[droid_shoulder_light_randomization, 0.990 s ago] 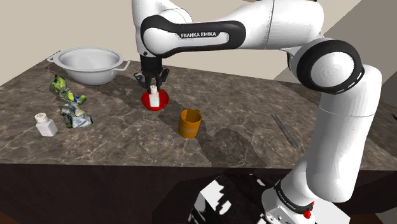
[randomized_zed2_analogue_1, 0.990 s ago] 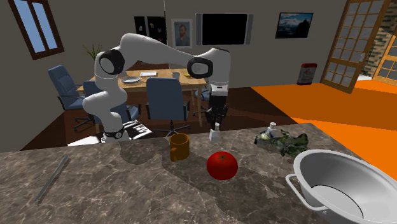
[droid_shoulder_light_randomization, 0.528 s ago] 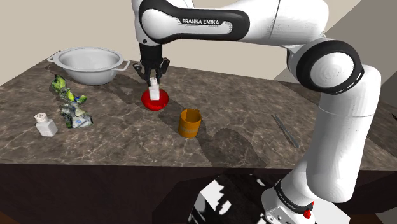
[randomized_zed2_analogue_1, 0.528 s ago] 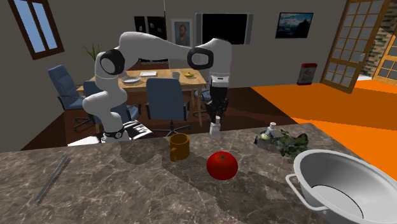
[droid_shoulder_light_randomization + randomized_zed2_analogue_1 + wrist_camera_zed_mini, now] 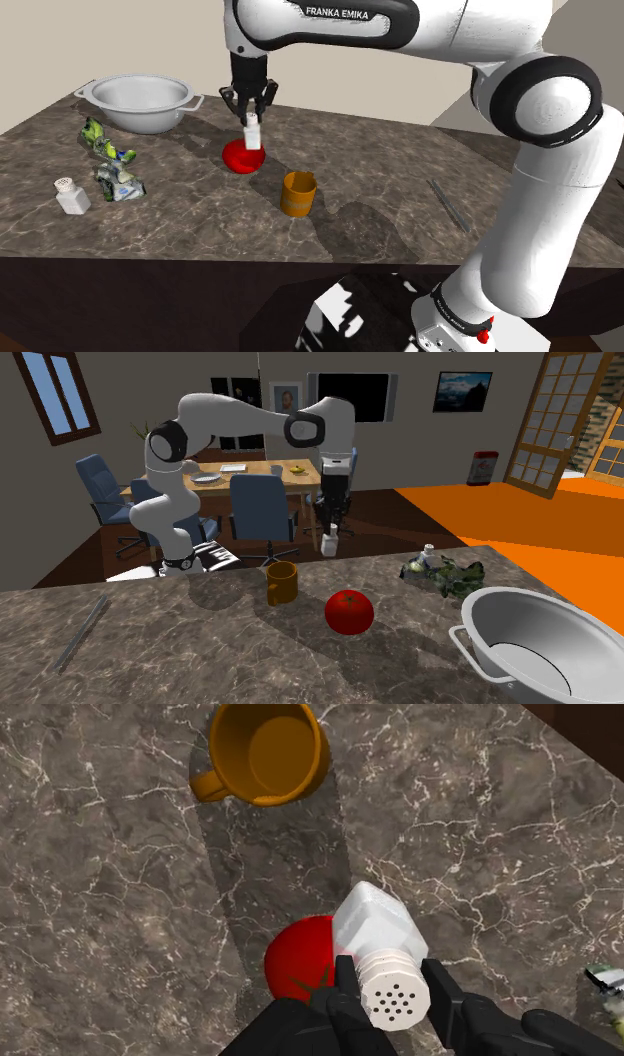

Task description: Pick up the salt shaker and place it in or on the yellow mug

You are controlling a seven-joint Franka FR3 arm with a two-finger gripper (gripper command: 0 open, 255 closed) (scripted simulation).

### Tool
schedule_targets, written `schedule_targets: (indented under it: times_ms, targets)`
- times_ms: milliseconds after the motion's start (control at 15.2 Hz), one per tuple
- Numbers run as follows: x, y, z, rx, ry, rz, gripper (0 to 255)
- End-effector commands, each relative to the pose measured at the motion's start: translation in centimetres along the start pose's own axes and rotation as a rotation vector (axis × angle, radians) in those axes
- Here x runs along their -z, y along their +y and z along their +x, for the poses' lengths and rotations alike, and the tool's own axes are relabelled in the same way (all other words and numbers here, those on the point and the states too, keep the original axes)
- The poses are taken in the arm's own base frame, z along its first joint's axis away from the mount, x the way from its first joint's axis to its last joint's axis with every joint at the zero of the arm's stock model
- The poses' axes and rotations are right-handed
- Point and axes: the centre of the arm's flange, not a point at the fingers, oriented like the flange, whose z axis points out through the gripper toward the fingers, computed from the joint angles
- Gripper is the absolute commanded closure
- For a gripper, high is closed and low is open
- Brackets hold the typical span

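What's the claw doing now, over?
Claw shut on shaker, held above tomato. Mug empty, upright. Nothing between shaker and mug.

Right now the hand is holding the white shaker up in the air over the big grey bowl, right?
Not quite. The hand does hold the white shaker in the air, but over the red tomato, not the bowl, which sits off to the side. The wrist view shows the tomato right beneath the shaker.
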Motion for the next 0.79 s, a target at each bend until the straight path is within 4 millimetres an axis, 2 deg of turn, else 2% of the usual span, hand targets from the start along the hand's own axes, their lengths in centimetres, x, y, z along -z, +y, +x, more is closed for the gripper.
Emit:
schedule_targets:
  times_ms: [0, 726]
  targets:
    - [0.5, 2.1, -1.5, 0.0, 0.0, 0.0, 255]
    - [3.1, 12.4, -10.7, 0.0, 0.0, 0.0, 255]
